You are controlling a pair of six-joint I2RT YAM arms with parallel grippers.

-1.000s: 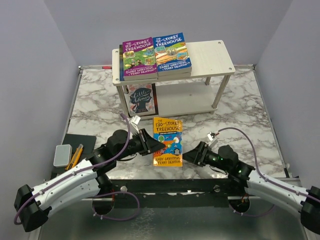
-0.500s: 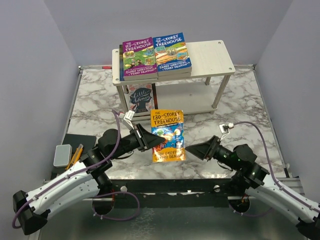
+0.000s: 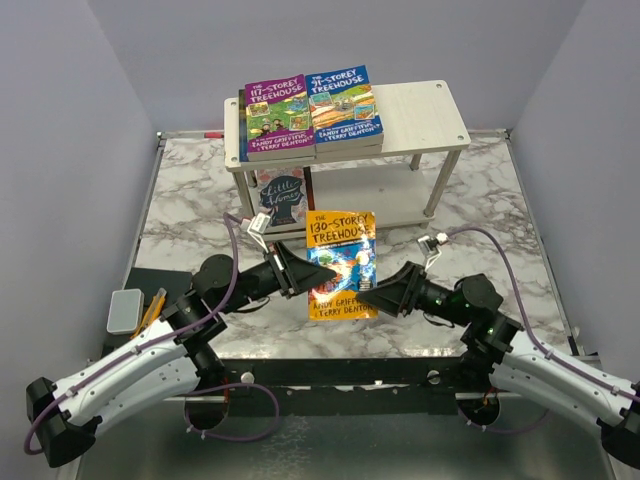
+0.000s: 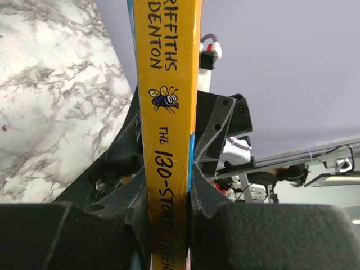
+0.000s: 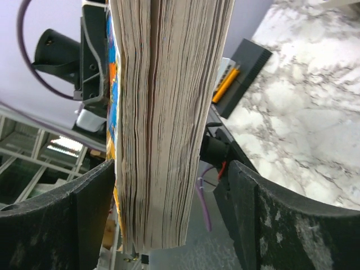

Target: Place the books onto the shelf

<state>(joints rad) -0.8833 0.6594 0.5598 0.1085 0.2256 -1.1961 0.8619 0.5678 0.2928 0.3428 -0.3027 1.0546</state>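
Grey case: you'll find the grey case [image 3: 125, 310] at the lower left of the overhead frame. It lies on a dark mat [image 3: 160, 282].
Left gripper: your left gripper [image 3: 318, 286] is clamped narrowly on the spine of the orange book [image 3: 342, 262], with a finger [image 4: 126, 185] pressed to each side.
Orange book: it is held up at centre frame, in front of the shelf [image 3: 420, 108], with its cover toward the overhead camera.
Right gripper: your right gripper [image 3: 363, 297] stands wide, straddling the book's page edge. One finger [image 5: 281, 219] is clearly apart from the pages, so it has no hold.
Shelf: at upper centre, the purple book [image 3: 274, 120] and blue book [image 3: 343, 104] lie flat on the left of the top tier. The pink floral book [image 3: 282, 197] sits on the lower tier's left.
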